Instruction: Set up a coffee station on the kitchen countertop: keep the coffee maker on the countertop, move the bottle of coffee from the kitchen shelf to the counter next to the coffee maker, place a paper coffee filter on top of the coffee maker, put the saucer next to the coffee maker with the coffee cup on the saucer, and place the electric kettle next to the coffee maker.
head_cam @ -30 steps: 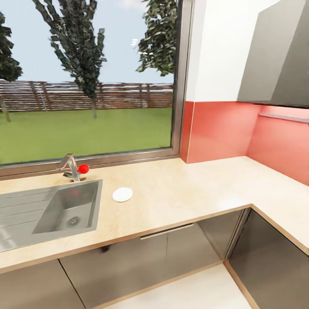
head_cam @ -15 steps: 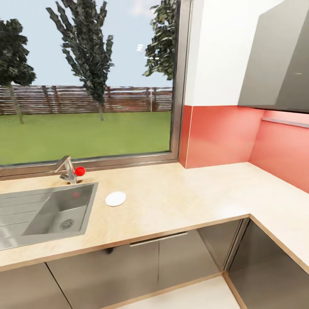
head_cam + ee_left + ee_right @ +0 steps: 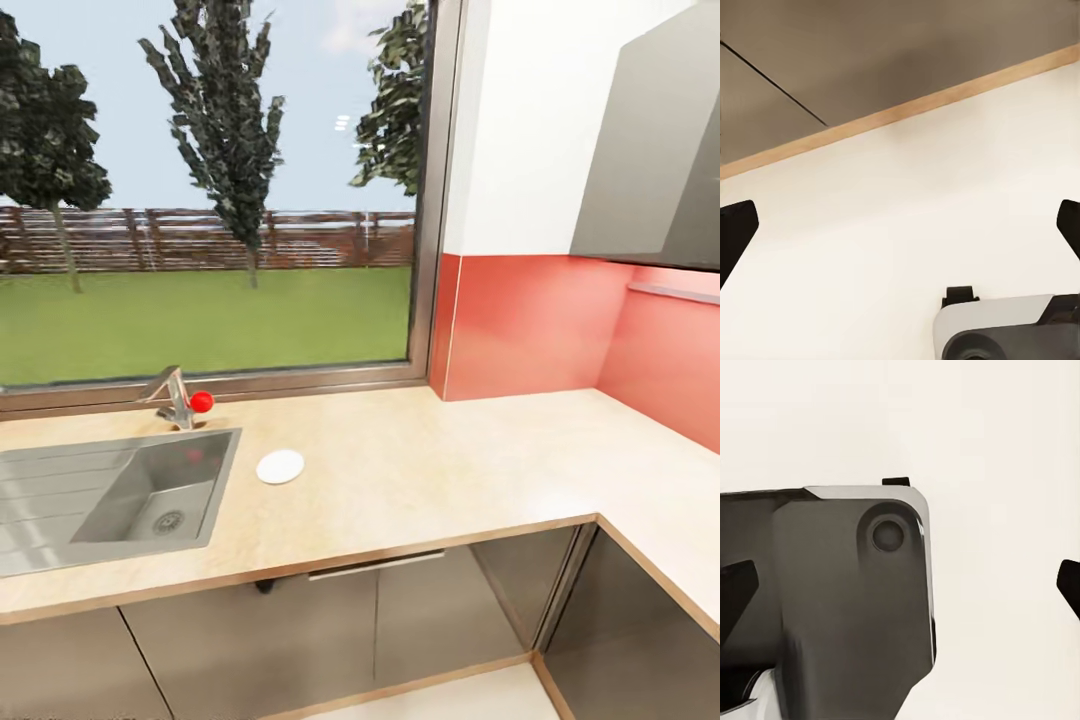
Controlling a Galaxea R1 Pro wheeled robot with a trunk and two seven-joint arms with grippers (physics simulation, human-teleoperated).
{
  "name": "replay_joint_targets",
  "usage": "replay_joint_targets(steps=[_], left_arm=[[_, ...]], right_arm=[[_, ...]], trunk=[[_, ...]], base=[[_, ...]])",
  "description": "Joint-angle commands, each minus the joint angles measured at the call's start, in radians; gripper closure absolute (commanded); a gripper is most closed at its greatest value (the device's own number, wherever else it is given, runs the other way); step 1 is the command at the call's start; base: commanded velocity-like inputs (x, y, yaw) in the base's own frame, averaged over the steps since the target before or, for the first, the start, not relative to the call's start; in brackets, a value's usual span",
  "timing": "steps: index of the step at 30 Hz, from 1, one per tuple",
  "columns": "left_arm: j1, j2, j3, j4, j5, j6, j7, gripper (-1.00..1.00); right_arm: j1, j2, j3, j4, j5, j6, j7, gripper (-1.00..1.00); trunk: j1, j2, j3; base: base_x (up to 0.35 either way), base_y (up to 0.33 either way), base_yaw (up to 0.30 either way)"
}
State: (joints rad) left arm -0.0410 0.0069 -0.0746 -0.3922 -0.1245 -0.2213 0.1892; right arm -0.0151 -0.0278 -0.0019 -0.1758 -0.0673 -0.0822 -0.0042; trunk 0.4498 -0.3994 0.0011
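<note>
The kitchen countertop (image 3: 420,470) runs under the window and turns a corner at the right. On it lies the saucer (image 3: 280,466), small, white and round, just right of the steel sink (image 3: 120,495). A thin grey edge of the kitchen shelf (image 3: 676,292) crosses the red wall at the far right. The coffee maker, bottle of coffee, paper coffee filter, coffee cup and electric kettle are out of view. My left gripper (image 3: 900,229) is open over pale floor, its dark fingertips (image 3: 735,232) far apart. My right gripper (image 3: 900,585) is open too, above the robot's grey base (image 3: 847,600).
A tap with a red knob (image 3: 200,401) stands behind the sink. Grey cabinet fronts (image 3: 330,625) sit under the worktop, and a grey wall cabinet (image 3: 650,160) hangs at the upper right. The left wrist view looks at a wooden plinth strip (image 3: 907,112) below cabinet fronts.
The whole head view has shifted a little as the camera moved. The saucer, the sink and the tap keep their places on the countertop.
</note>
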Motion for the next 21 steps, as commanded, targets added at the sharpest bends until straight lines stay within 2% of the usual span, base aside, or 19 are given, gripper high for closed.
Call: replay_joint_targets(steps=[1, 8, 16, 21], left_arm=[[0.000, 0.001, -0.007, 0.001, -0.009, -0.001, 0.010, -1.00], [0.001, 0.001, -0.006, 0.001, -0.009, -0.002, 0.011, -1.00], [0.001, 0.002, -0.010, -0.001, -0.014, 0.001, 0.013, -1.00], [-0.004, 0.015, -0.011, -0.010, -0.015, 0.001, 0.013, -1.00]], right_arm=[[0.000, 0.000, 0.000, 0.001, -0.007, -0.004, 0.000, -1.00], [0.000, -0.001, 0.004, 0.001, -0.005, -0.005, 0.001, -1.00], [0.000, -0.003, 0.002, -0.002, -0.006, -0.007, 0.000, -1.00], [0.000, -0.008, -0.001, 0.001, -0.007, -0.006, 0.006, -1.00]], trunk=[[0.000, -0.001, 0.001], [0.000, -0.001, 0.002], [0.000, -0.001, 0.003], [0.000, -0.001, 0.003]], base=[[-0.073, -0.053, 0.052], [-0.132, -0.094, 0.014], [-0.013, -0.009, 0.001], [0.000, 0.000, 0.000]])
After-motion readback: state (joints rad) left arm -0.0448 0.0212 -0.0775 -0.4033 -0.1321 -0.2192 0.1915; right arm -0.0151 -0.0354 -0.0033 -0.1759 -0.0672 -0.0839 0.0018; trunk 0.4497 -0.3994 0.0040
